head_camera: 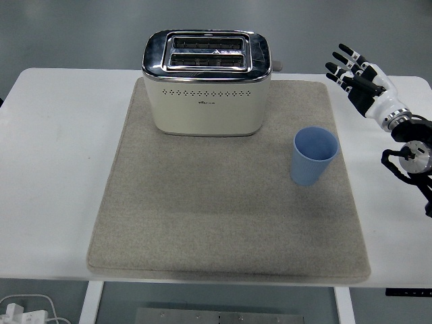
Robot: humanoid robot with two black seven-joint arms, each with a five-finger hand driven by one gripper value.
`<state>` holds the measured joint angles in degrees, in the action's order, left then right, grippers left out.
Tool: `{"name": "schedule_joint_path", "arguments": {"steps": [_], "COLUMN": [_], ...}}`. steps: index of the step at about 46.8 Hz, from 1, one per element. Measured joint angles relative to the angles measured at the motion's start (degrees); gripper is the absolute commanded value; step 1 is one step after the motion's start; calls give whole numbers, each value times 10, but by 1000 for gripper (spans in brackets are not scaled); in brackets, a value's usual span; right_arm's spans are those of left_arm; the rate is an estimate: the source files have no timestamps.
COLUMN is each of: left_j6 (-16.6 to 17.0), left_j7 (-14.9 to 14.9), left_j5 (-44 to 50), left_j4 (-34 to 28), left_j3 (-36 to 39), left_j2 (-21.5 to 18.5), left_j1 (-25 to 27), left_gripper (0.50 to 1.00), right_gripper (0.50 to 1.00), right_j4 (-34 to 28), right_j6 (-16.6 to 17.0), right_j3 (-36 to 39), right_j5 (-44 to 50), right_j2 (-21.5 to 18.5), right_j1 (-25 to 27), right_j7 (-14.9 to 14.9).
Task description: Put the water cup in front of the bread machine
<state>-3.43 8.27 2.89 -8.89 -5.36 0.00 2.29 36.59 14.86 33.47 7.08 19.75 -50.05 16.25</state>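
One blue cup (314, 155) stands upright on the grey mat (202, 229), to the right of the toaster (206, 81) and well apart from the right hand (361, 82), whose empty, spread fingers should wrap its middle squarely to avoid tipping it.

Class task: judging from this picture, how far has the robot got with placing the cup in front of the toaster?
Nothing looks done. The light blue plastic cup stands upright on the beige mat, right of the cream toaster. The right robot hand, open, hovers apart from it. Grasping and placing remain.
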Motion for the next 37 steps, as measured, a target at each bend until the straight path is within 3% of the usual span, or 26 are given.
{"name": "schedule_joint_path", "arguments": {"steps": [20, 37], "left_j6": [-1, -1], "left_j7": [1, 1], "left_j5": [-2, -1], "left_j4": [-7, -7], "left_j3": [0, 1], "left_j2": [0, 0], "left_j1": [-1, 0], "left_gripper": [1000, 1000], "right_gripper": [928, 928], "right_j4": [52, 69], "right_j6": [60, 154], "right_j3": [-1, -7], "right_j5": [5, 11], "right_j2": [87, 167], "right_j1": [62, 106], "right_j7": [36, 80]}}
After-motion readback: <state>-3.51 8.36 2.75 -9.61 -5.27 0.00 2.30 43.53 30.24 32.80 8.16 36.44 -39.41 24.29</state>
